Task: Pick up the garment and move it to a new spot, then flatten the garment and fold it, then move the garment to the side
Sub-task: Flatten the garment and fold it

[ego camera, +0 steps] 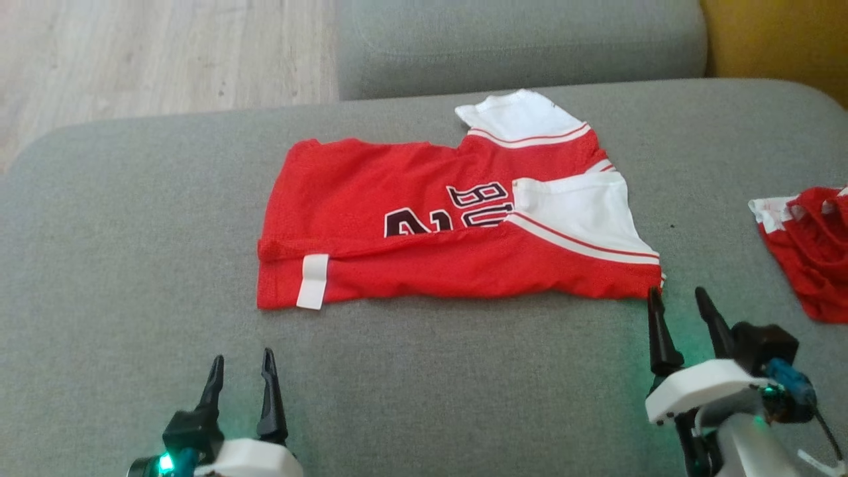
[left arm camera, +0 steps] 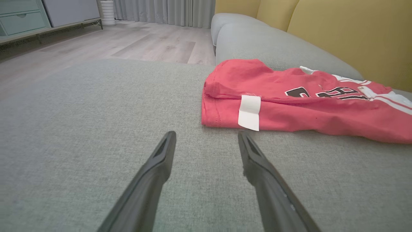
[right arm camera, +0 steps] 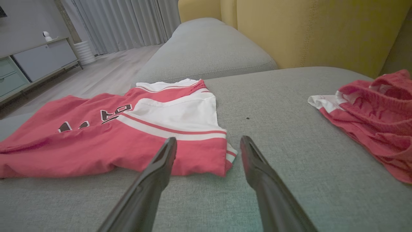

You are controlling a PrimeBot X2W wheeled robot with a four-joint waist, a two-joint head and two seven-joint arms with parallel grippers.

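- Your left fingers (ego camera: 268, 391) stand spread wide and hold nothing, just short of the jersey's (ego camera: 430, 265) near corner with the white tag.
- Your right fingers (ego camera: 659, 331) are equally wide and empty, tips just beside the opposite near corner.
- The red jersey lies flat mid-cushion on the grey sofa seat (ego camera: 132, 265), one long edge folded over the lettering.
- Likely left: another fold, then moving it aside.
- A second red garment (ego camera: 811, 258) lies apart, rightward.

head: above, facing down | wrists: low, close (along sofa (left arm camera: 80, 129)) | shared: garment (ego camera: 430, 225), apparently same one
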